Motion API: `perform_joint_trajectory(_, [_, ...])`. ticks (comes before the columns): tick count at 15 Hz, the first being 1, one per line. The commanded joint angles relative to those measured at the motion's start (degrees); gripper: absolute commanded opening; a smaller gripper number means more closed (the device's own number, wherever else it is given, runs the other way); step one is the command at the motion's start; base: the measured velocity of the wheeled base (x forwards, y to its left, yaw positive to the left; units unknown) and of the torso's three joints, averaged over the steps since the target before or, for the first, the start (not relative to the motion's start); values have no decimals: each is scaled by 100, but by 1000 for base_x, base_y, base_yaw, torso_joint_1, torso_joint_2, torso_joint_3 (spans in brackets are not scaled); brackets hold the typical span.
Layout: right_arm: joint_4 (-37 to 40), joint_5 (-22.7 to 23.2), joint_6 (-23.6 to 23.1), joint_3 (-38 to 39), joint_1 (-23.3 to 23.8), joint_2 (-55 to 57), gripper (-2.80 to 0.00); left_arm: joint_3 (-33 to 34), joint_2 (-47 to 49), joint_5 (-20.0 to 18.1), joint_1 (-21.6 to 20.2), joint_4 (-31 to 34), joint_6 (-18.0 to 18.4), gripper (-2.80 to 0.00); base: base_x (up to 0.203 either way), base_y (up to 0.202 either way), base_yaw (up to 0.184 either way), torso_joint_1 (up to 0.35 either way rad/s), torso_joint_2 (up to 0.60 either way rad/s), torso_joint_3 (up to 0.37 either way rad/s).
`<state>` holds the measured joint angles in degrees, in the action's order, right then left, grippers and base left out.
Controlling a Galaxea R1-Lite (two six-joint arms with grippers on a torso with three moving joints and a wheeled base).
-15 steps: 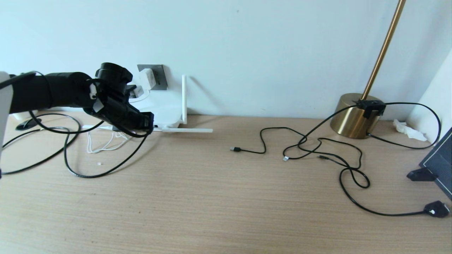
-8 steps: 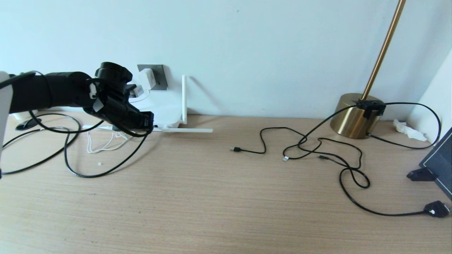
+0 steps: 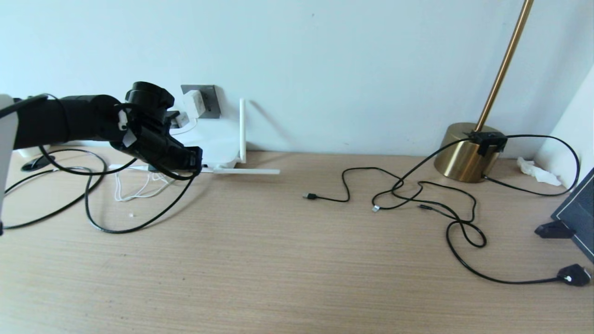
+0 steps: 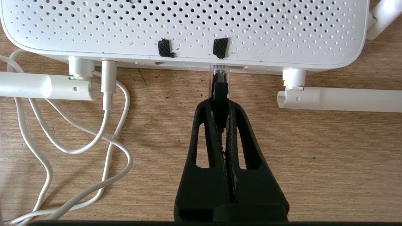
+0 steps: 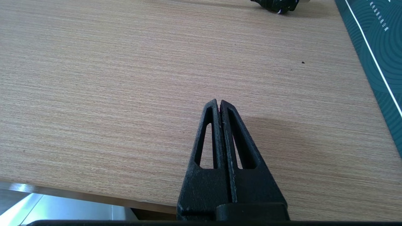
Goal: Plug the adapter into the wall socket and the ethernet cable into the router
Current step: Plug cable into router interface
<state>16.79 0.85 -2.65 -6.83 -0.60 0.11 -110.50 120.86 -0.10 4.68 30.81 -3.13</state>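
The white router (image 3: pixel 213 148) lies on the desk by the wall, its perforated shell (image 4: pixel 188 28) spanning the top of the left wrist view. My left gripper (image 4: pixel 220 103) is shut on the black ethernet cable's boot; its clear plug (image 4: pixel 219 73) meets a port on the router's edge. In the head view the left gripper (image 3: pixel 197 162) sits at that edge, the ethernet cable (image 3: pixel 116 227) looping behind it. The white adapter (image 3: pixel 192 104) sits in the grey wall socket (image 3: pixel 209 99); its thin white cord (image 4: pixel 108 91) runs to the router. My right gripper (image 5: pixel 219 103) hangs shut and empty over the desk's near edge.
Two white antennas (image 4: pixel 339 99) lie flat along the router's edge; one (image 3: pixel 242 130) stands upright. Black USB cables (image 3: pixel 417 199) sprawl at centre right beside a brass lamp base (image 3: pixel 464 150). A dark stand (image 3: pixel 577 218) sits at the far right.
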Motion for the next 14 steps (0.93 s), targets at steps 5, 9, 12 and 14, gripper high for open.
perform_joint_trajectory(5, [9,3,-6,-3,-2,-2,-280,-7,70,1,-2,-93,-5,-280,0,0,0,0,0,0])
perform_joint_trajectory(9, [9,3,-8,-2,-2,-2,-280,-15,62,10,-10,-102,-3,-280,0,0,0,0,0,0])
perform_joint_trajectory(12, [9,3,-8,-3,-2,-2,-280,-25,70,10,-11,-102,-3,-280,0,0,0,0,0,0])
perform_joint_trajectory(14, [9,3,-8,3,-2,-2,-280,-25,70,10,-11,-102,-3,-280,0,0,0,0,0,0])
